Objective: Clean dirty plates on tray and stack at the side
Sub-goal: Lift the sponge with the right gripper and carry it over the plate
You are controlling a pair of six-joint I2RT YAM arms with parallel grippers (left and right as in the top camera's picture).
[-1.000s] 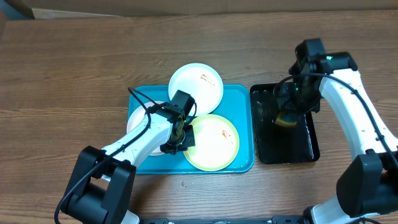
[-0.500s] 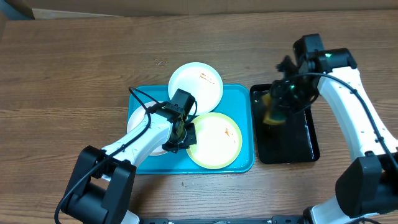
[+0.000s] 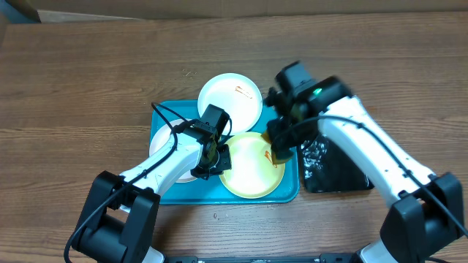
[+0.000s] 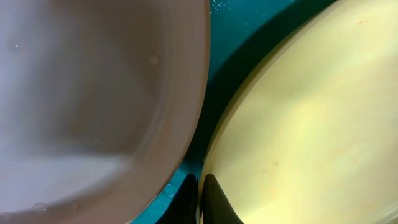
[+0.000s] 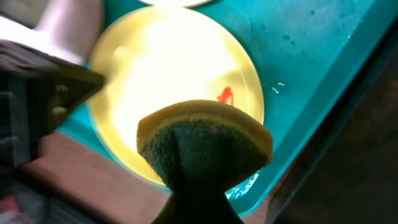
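tray [image 3: 289, 191] on table, black tray [image 3: 340, 175] just right | yellow-green plate [image 3: 248, 172] in its right half, far white plate [image 3: 228, 102], left white plate [image 3: 162, 139] | sponge [image 5: 205, 140] clamped in my right gripper [image 3: 280, 150] above the yellow-green plate | my left gripper [image 4: 199, 190] pinches that plate's rim

A: Room over yellow plate [image 3: 250, 172]?
B: Middle's open. L gripper [image 3: 218, 162] clamps its left rim; sponge [image 5: 205, 146] in R gripper [image 3: 280, 147] hangs over right edge. White plate [image 3: 230, 101] crowds top, 2nd white plate [image 3: 159, 142] left.
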